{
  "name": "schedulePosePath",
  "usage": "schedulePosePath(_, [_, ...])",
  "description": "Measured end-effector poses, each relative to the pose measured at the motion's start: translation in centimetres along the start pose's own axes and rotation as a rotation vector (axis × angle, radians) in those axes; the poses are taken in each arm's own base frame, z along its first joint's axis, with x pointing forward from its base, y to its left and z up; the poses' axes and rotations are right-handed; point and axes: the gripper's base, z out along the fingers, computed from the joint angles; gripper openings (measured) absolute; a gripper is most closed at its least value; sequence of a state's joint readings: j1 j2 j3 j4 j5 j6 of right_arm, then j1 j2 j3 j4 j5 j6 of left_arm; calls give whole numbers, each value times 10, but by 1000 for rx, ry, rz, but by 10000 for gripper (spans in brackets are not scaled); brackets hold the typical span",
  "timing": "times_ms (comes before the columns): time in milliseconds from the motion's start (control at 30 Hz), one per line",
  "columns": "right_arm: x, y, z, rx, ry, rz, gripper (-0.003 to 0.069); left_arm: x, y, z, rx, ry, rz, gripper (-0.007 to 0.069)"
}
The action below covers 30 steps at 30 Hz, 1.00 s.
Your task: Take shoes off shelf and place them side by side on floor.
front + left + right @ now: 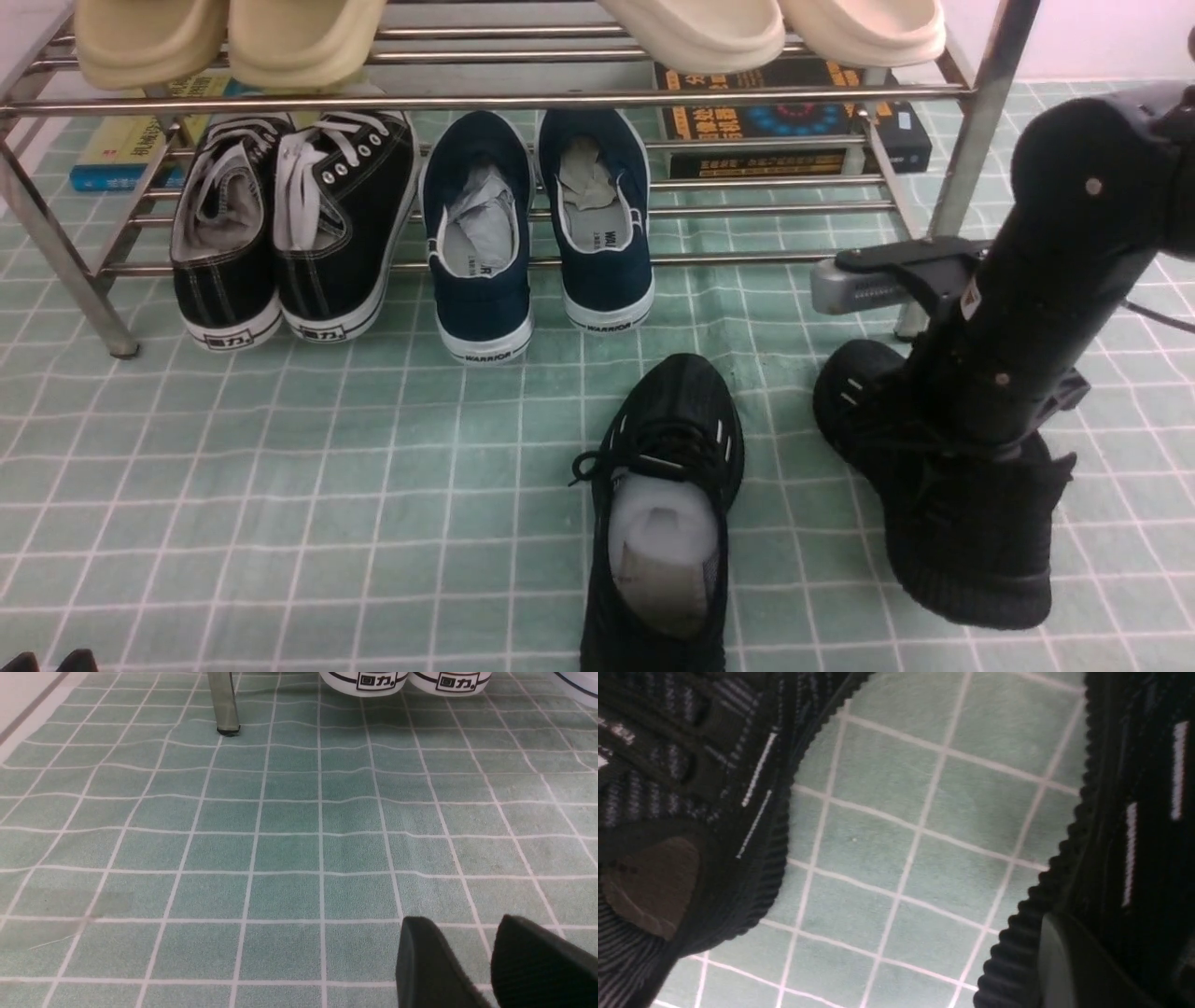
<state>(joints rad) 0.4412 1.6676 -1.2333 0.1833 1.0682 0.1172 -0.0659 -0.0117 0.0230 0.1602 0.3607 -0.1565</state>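
Green floor carries first shoe; right gripper at second shoe, grip unverifiable; left gripper parted, empty; alignment pending.

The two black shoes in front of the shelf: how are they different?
The middle shoe lies free, its white paper stuffing showing; the right shoe sits under the right arm, its opening hidden. The middle shoe points straight at the shelf; the right shoe is slanted. Both are black with white dashes, the middle one on the floor.
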Motion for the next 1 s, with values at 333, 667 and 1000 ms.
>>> schedulePosePath(333, [-2, 6, -16, -46, -55, 8, 10, 0, 0, 0, 0, 0, 0, 242])
schedulePosePath(667, [-6, 28, 17, -58, -51, -8, 30, 0, 0, 0, 0, 0, 0, 242])
schedulePosePath(1000, [8, 54, 21, -56, 79, -75, 360, 0, 0, 0, 0, 0, 0, 242])
